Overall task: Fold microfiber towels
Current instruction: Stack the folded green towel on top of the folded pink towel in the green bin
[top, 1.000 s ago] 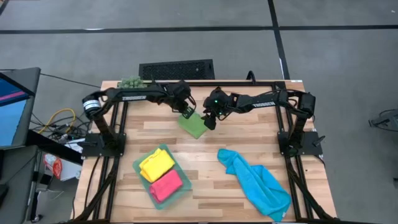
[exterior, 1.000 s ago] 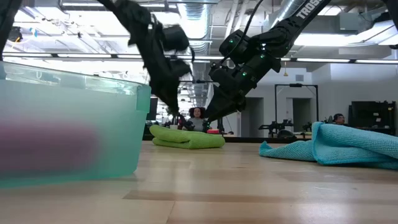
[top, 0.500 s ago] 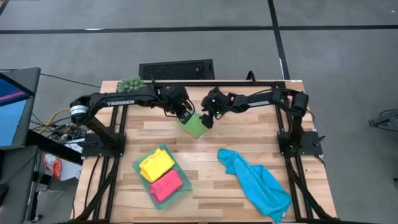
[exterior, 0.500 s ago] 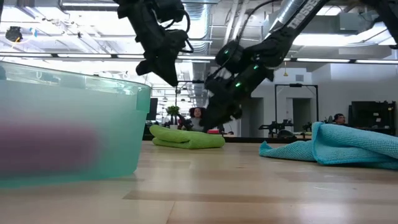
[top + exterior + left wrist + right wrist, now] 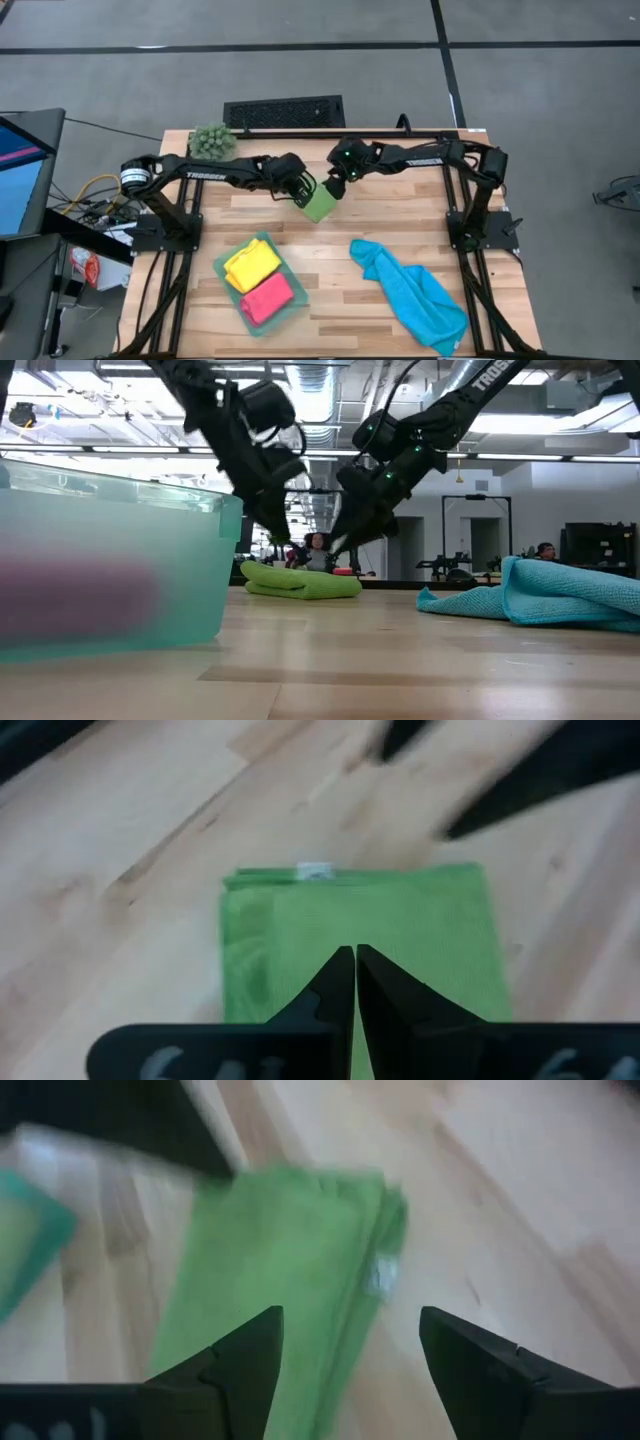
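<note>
From above, four soft microfiber towels show: one folded leaf-green towel (image 5: 319,207) at the table's middle rear, one yellow towel (image 5: 251,264) and one pink towel (image 5: 267,297) folded in the single pale teal translucent tray (image 5: 222,262), and one bright blue towel (image 5: 409,291) lying crumpled (unfolded) toward the right front. One spiky green plant ball (image 5: 211,139) sits at the rear left.

At table height, both grippers hang just above the green towel.

The left gripper (image 5: 355,960) has its fingers pressed together, holding nothing.

The right gripper (image 5: 349,1342) is spread wide and empty.
</note>
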Robot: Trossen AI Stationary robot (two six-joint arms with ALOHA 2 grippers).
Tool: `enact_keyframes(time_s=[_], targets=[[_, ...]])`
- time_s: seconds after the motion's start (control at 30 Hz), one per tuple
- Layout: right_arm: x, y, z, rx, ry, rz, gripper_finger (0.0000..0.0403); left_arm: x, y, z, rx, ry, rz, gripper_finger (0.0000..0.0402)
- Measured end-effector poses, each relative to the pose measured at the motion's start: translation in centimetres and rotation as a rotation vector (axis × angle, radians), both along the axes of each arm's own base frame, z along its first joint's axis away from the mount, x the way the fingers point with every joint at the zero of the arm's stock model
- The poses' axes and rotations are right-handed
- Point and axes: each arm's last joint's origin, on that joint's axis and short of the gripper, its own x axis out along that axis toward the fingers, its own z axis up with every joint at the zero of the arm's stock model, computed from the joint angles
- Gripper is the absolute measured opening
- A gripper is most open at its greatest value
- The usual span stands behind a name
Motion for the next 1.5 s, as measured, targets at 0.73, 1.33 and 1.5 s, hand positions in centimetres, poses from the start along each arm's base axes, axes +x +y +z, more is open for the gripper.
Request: enact_keyframes(time_s=[0.73,1.33,1.5], targets=[[-7.0,6.5,7.3,0.091,0.155,0.086,0.0260,1.2,1.0,-9.6,-0.072,0.057,0.050,0.0006],[-7.6,11.7,4.6,0.039,0.228,0.066,0.0260,4.6,-7.6,-9.0,-0.298,-0.228,0.009,0.0006],[-6.7,11.0,-0.6,0.082,0.231,-0.026,0.0260,5.3,-8.0,-7.8,-0.295,-0.255,-0.005,0.0006]])
